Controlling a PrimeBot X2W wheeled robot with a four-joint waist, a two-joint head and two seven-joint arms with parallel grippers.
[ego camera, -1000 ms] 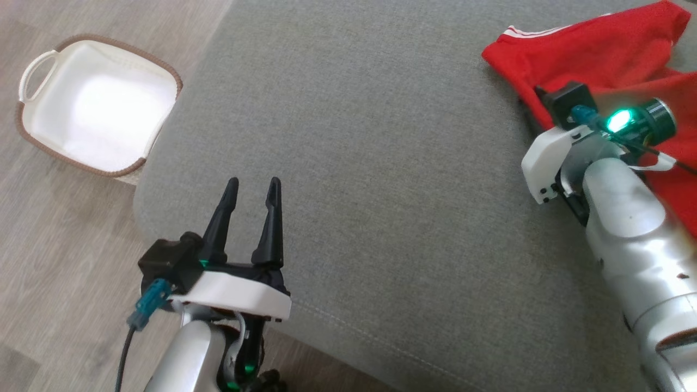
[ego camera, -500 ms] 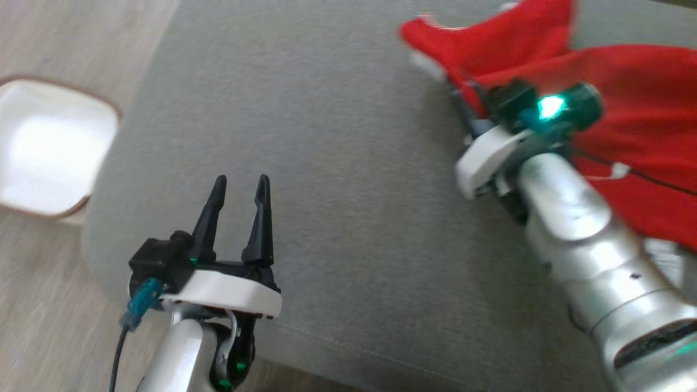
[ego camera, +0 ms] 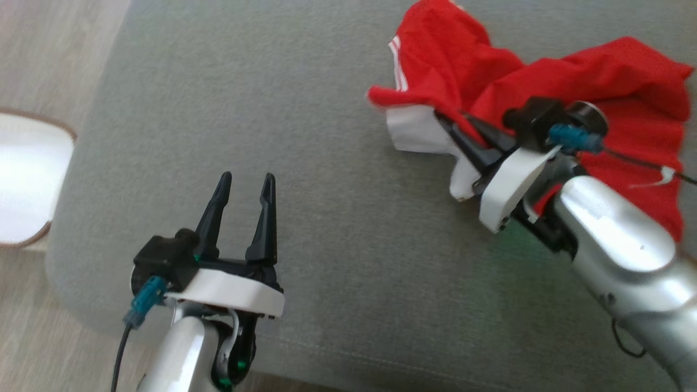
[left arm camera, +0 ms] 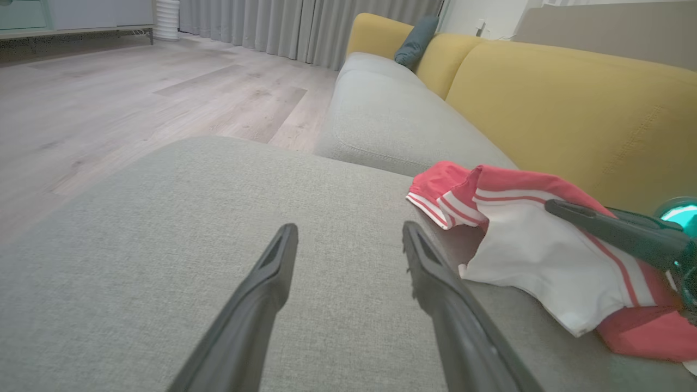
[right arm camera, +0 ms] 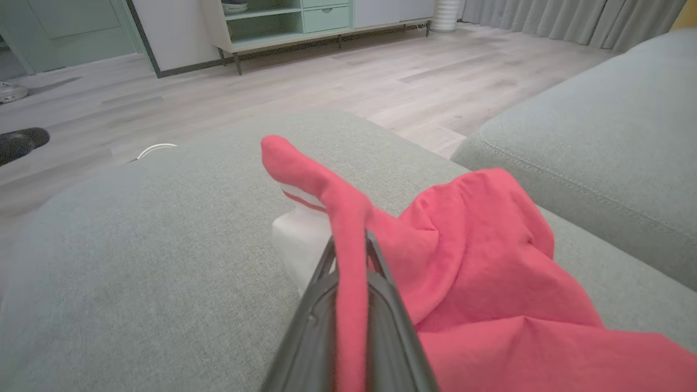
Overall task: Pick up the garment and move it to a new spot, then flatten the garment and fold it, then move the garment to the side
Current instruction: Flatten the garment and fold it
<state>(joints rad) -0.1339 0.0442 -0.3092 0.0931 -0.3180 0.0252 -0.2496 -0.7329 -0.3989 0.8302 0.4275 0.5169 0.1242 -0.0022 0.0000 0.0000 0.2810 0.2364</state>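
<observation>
Head view: left hand (ego camera: 245, 182) hovers over the grey cushion (ego camera: 354, 261), fingers (ego camera: 215, 218) apart; right hand (ego camera: 454, 128) is clamped on the red garment (ego camera: 544, 81) bunched on the cushion. Left wrist view: garment lies to the right. Right wrist view: fabric is pinched between the fingers.

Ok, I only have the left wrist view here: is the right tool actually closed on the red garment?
Observer: Yes, the right wrist view shows the right tool shut, with a ridge of the red garment pinched between its fingers.
Operator: How much fabric is beyond the tool?
Observer: The head view shows the bulk of it, crumpled on the grey cushion.
Operator: Anything on the floor to the left?
Observer: A white basket with a brown rim, beside the cushion's left edge.
</observation>
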